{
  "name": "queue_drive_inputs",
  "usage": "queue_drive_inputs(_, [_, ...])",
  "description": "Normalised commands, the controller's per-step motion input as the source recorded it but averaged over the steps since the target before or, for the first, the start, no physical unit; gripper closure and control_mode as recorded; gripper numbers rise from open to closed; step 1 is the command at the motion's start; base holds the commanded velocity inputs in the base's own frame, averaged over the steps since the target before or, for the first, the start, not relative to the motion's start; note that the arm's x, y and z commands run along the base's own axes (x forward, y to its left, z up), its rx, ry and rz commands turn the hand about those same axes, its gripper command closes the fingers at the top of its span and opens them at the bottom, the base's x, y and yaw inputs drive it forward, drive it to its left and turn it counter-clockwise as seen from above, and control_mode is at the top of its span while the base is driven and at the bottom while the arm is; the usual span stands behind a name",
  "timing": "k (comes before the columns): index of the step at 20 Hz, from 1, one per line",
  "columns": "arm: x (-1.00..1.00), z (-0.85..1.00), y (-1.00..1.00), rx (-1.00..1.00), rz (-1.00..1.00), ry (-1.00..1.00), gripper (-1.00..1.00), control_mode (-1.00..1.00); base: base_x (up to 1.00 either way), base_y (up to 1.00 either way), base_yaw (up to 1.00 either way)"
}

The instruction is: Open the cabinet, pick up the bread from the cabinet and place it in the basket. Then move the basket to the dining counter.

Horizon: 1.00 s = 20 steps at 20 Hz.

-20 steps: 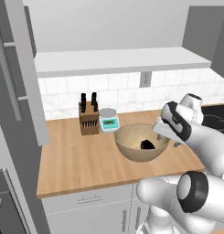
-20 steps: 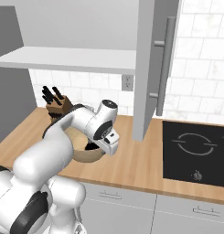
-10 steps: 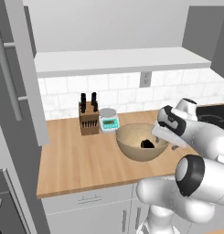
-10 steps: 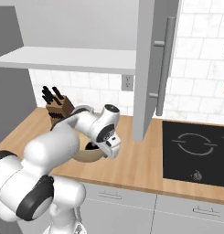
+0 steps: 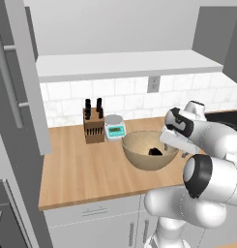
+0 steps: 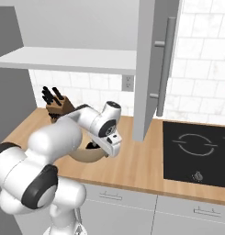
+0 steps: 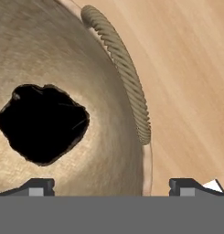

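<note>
The tan basket (image 5: 141,160) stands on the wood counter, and the dark bread (image 5: 155,151) lies in its bottom. My gripper (image 5: 180,150) hangs open over the basket's right rim. In the hand view one fingertip (image 7: 38,186) is over the inside of the basket (image 7: 99,105) and the other is outside the rim, near the rope handle (image 7: 125,73). The bread (image 7: 42,123) lies to the left of the jaws, untouched. The cabinet door (image 5: 18,72) stands swung open, and so does the door (image 6: 153,69) on the other side. The dining counter is out of view.
A knife block (image 5: 93,125) and a small kitchen scale (image 5: 114,127) stand behind the basket by the white tiles. A black hob (image 6: 196,153) is set into the counter to the right. The cabinet's bare shelf (image 5: 120,65) hangs above.
My hand has sunk slightly toward the basket's right rim, and the elbow has swung up in the foreground. The jaws stay open and the bread and basket have not moved.
</note>
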Motion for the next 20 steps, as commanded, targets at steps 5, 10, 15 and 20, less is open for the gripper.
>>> queue_drive_inputs(5, [0.00,-0.21,0.21,0.00,0.00,0.07,1.00,-1.00,0.00,0.00,0.00])
queue_drive_inputs(10, [-0.19,-0.26,0.21,0.00,0.00,0.02,1.00,-1.00,0.00,0.00,0.00])
queue_drive_inputs(15, [-0.48,-0.12,0.34,0.00,-0.05,0.00,1.00,-1.00,0.00,0.00,0.00])
queue_drive_inputs(20, [-0.49,0.05,0.45,0.00,-0.17,0.00,1.00,-1.00,0.00,0.00,0.00])
